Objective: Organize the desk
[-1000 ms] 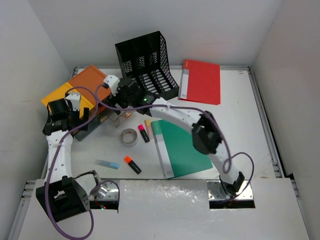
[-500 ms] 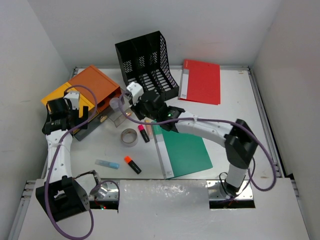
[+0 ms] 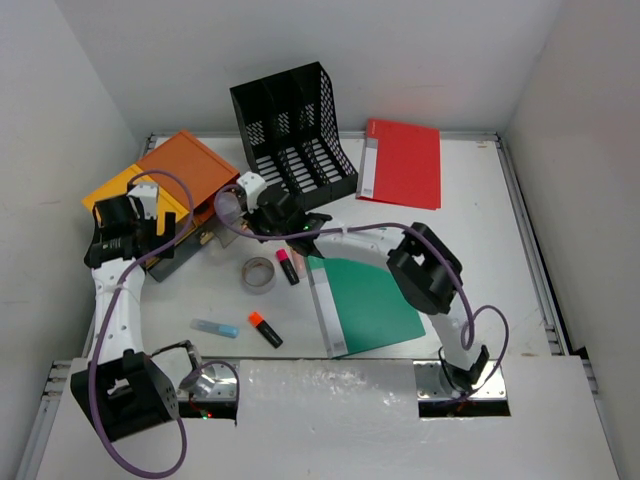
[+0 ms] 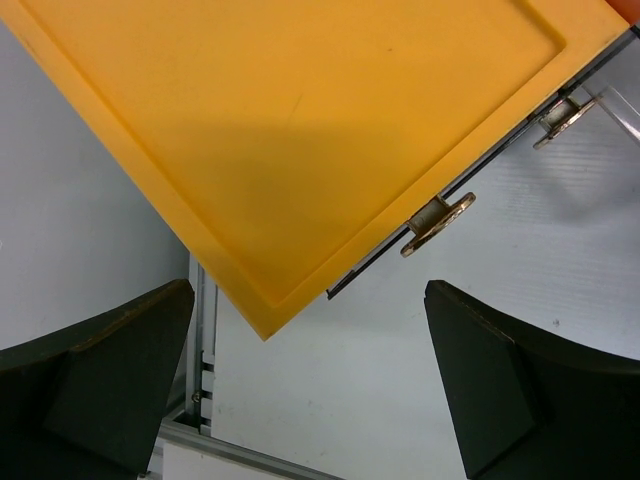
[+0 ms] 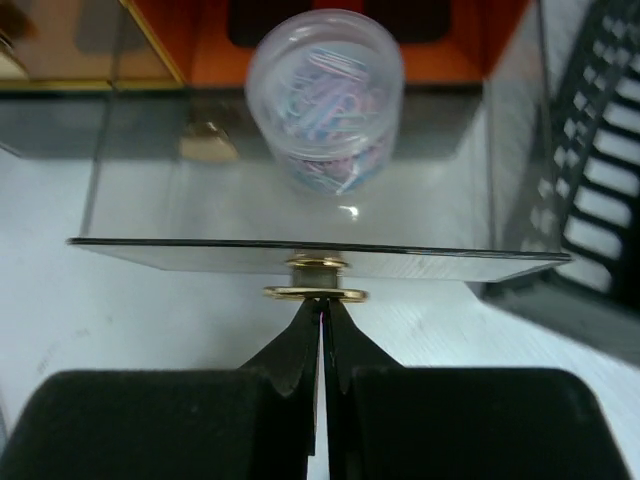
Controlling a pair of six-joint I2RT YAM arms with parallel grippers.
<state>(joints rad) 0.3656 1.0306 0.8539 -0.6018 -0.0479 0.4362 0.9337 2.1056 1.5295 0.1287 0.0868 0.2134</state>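
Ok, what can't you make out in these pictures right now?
Right wrist view: whether the shut right gripper touches the gold knob; close-up blur.
Top view: far corner of the green folder, hidden by the right arm.
Left wrist view: yellow box, cut off by the frame.

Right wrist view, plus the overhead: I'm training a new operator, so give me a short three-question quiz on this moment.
1. True or false: the right fingers are spread wide.
2. What sits in the clear drawer? A scissors; B tub of paper clips; C stapler.
3. Fill in: besides the red folder, the desk holds a ____ one.
Key: 1 false, they are shut at the drawer's gold knob; 2 B; 3 green folder.
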